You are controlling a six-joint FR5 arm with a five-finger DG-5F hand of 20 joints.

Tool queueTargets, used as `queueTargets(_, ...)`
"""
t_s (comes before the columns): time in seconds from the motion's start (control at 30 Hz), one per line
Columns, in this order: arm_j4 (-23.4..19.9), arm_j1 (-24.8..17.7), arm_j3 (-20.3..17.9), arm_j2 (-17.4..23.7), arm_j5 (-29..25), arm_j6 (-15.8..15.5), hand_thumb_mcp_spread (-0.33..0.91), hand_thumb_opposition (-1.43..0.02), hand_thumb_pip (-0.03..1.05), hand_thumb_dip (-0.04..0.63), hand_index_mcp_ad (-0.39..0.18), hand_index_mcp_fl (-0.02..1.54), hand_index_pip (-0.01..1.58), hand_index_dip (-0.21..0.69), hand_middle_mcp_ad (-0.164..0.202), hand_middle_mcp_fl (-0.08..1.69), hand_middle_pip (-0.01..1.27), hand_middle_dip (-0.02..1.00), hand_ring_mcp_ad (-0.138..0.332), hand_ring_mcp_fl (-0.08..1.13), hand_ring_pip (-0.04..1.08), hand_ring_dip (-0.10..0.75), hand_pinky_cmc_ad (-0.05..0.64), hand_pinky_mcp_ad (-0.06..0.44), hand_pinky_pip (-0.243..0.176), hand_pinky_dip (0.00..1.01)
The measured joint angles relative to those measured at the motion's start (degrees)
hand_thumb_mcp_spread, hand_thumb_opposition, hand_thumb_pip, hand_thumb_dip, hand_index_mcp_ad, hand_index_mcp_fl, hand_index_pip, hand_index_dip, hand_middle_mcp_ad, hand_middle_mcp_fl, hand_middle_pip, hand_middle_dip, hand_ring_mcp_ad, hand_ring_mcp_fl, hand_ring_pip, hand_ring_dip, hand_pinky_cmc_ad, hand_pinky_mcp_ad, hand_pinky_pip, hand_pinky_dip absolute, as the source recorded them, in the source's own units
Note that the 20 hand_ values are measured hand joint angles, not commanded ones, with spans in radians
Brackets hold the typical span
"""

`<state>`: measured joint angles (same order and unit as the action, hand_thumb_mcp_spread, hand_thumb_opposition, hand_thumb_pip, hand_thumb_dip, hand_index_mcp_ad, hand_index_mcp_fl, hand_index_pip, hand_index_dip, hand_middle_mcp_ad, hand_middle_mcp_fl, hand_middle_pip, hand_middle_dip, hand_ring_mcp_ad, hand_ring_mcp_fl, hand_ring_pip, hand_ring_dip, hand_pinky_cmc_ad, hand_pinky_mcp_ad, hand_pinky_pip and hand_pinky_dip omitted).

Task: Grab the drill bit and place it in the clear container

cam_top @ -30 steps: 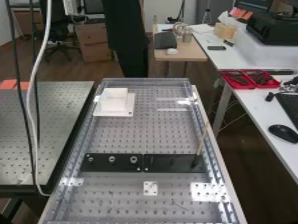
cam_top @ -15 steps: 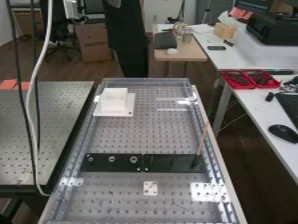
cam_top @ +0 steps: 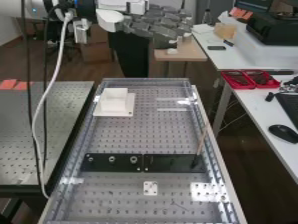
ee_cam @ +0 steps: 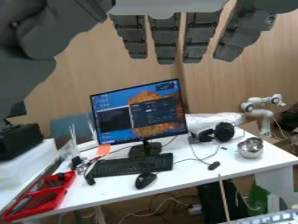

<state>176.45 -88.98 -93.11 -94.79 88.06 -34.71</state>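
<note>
Dark grey jointed hand (cam_top: pixel 158 25) raised, fingers straight, slightly spread. Can't make out the drill bit; confirm it at the flat black plates (cam_top: pixel 159 166), then lift straight.

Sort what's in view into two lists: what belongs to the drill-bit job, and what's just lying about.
Seemingly for the job:
hand
whitish box, likely the container
black plates
slim leaning rod at the plates, possibly the bit

Just lying about:
red trays
mouse
keyboard
headphones
metal bowl
</note>
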Motion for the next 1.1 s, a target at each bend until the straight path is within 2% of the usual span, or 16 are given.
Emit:
queueTargets(0.13, -1.64, 0.25, -1.41, -1.10, 0.72, 1.49, 0.14, -0.63, 0.21, 0.016, 0.012, 0.04, 0.09, 0.010, 0.115, 0.01, 0.14, 0.03, 0.127, 0.05, 0.09, -0.037, 0.262, 0.185, -0.101, 0.13)
queueTargets(0.27, -4.80, 0.55, -3.83, -2.75, -3.48, 4.82, 0.13, -0.63, 0.23, 0.016, 0.024, 0.04, 0.09, 0.010, 0.126, 0.01, 0.14, 0.03, 0.127, 0.05, 0.09, -0.037, 0.262, 0.185, -0.103, 0.13)
queueTargets(0.37, -7.05, 1.15, -5.41, -4.07, -4.87, 6.89, 0.13, -0.65, 0.24, 0.016, 0.024, 0.04, 0.09, 0.010, 0.126, 0.01, 0.14, 0.04, 0.143, 0.05, 0.09, -0.037, 0.262, 0.185, -0.103, 0.13)
queueTargets(0.47, -8.77, 1.54, -6.51, -4.91, -6.12, 9.00, 0.15, -0.65, 0.26, 0.016, 0.023, 0.04, 0.09, 0.010, 0.124, 0.01, 0.14, 0.03, 0.140, 0.05, 0.09, -0.037, 0.262, 0.185, -0.101, 0.13)
queueTargets(0.67, -11.58, 2.25, -8.41, -7.65, -9.81, 11.90, 0.18, -0.66, 0.31, 0.012, 0.023, 0.04, 0.08, 0.016, 0.126, 0.01, 0.14, 0.03, 0.145, 0.05, 0.09, -0.037, 0.262, 0.182, -0.101, 0.13)
queueTargets(0.83, -13.66, 2.65, -9.54, -10.30, -12.75, 14.57, 0.20, -0.66, 0.34, 0.016, 0.023, 0.04, 0.08, 0.086, 0.126, 0.03, 0.14, 0.04, 0.145, 0.05, 0.09, -0.038, 0.262, 0.182, -0.101, 0.13)
queueTargets(0.97, -15.12, 2.92, -10.24, -12.72, -15.65, 16.43, 0.23, -0.68, 0.38, 0.016, 0.010, 0.11, 0.09, 0.154, 0.124, 0.04, 0.14, 0.04, 0.143, 0.05, 0.09, -0.037, 0.258, 0.185, -0.101, 0.13)
queueTargets(1.0, -15.31, 2.96, -10.31, -13.06, -16.04, 16.61, 0.25, -0.68, 0.38, 0.016, 0.007, 0.11, 0.08, 0.147, 0.124, 0.04, 0.14, 0.04, 0.141, 0.05, 0.09, -0.037, 0.258, 0.185, -0.101, 0.13)
queueTargets(1.1, -15.88, 3.22, -10.51, -14.85, -17.89, 17.14, 0.26, -0.70, 0.39, 0.023, 0.002, 0.14, 0.08, 0.234, 0.126, 0.04, 0.14, 0.06, 0.143, 0.05, 0.09, -0.038, 0.258, 0.185, -0.101, 0.13)
